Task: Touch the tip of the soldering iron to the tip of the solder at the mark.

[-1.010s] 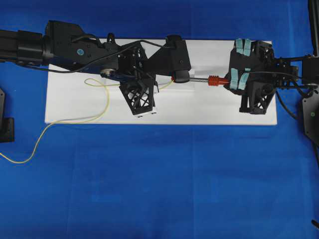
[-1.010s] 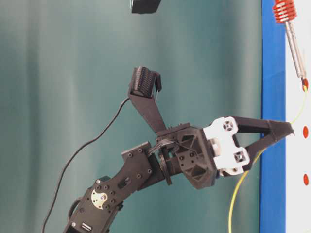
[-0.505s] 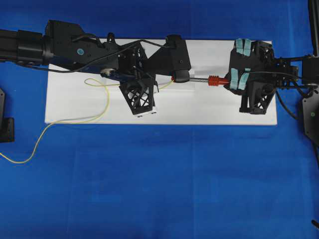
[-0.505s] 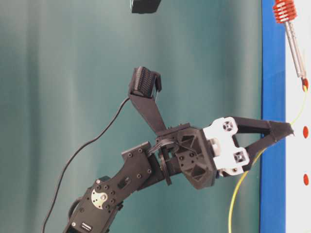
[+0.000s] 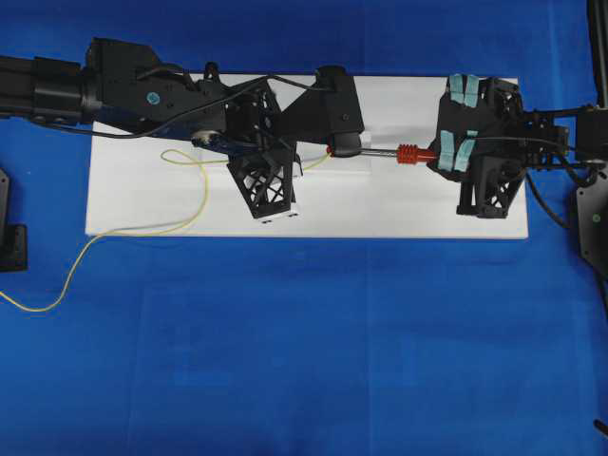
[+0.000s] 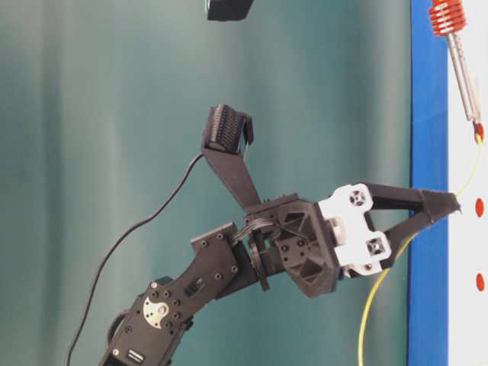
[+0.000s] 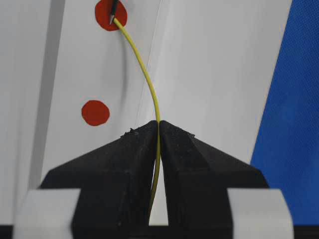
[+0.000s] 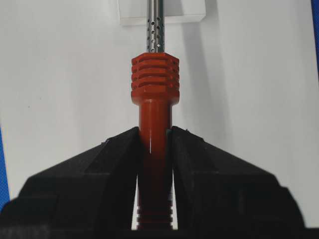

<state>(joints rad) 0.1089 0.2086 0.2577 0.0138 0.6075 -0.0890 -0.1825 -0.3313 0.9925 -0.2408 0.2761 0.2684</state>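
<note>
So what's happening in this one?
Two robot arms work over a white board. The left gripper is shut on the yellow solder, whose free end lies on a red mark. The right gripper is shut on the soldering iron, its shaft pointing toward that mark. In the left wrist view a dark tip meets the solder's end at the mark, so the touch looks made.

soldering iron (image 8: 155, 114): red-handled, slanting down to its tip | solder (image 7: 147, 79): yellow, tip meets iron's tip
</note>
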